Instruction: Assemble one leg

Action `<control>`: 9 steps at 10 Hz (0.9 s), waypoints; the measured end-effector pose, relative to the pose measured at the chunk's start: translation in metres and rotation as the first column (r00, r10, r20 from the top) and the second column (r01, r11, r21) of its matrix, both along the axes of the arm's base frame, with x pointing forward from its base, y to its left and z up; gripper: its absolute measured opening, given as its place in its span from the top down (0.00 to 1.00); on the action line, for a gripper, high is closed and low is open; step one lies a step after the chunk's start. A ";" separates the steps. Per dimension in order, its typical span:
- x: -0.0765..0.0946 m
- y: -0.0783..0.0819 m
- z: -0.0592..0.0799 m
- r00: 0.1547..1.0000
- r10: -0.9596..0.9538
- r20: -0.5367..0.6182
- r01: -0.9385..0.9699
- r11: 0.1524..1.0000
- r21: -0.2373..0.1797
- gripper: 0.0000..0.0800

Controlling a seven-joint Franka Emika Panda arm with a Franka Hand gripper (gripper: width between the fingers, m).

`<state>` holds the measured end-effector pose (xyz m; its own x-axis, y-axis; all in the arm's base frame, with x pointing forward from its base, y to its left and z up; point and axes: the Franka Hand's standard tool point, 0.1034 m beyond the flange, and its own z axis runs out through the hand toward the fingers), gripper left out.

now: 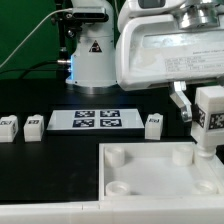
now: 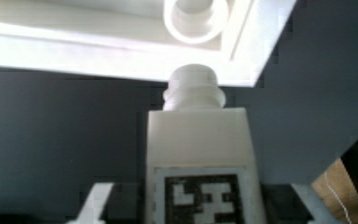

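One leg (image 1: 210, 112) hangs upright, pinched between the fingers (image 2: 98, 205) of the gripper (image 2: 190, 206), its rounded tip at the outer rim of the white tabletop (image 1: 150, 178) below the hand. A round corner socket (image 2: 194, 14) lies just past that tip. Bare dark table (image 1: 55, 165) separates the hand from three loose legs (image 1: 34, 124) flanking the marker board (image 1: 95, 120).

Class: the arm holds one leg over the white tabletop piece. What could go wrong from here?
1. The leg has a peg tip that has not entered the corner socket. If lowered off-centre, it might strike the rim of the tabletop piece and jam.
2. The gripper clamps only the leg's tagged end, so a knock could probably tilt it in the grip.
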<state>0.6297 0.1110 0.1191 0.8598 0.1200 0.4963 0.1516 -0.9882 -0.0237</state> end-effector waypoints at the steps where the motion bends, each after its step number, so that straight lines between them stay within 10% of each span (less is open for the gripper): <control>1: -0.001 -0.003 -0.010 1.000 -0.004 0.004 0.004 1.000 -0.003 0.64; 9: -0.009 0.003 -0.039 1.000 0.003 -0.006 -0.003 1.000 -0.008 0.64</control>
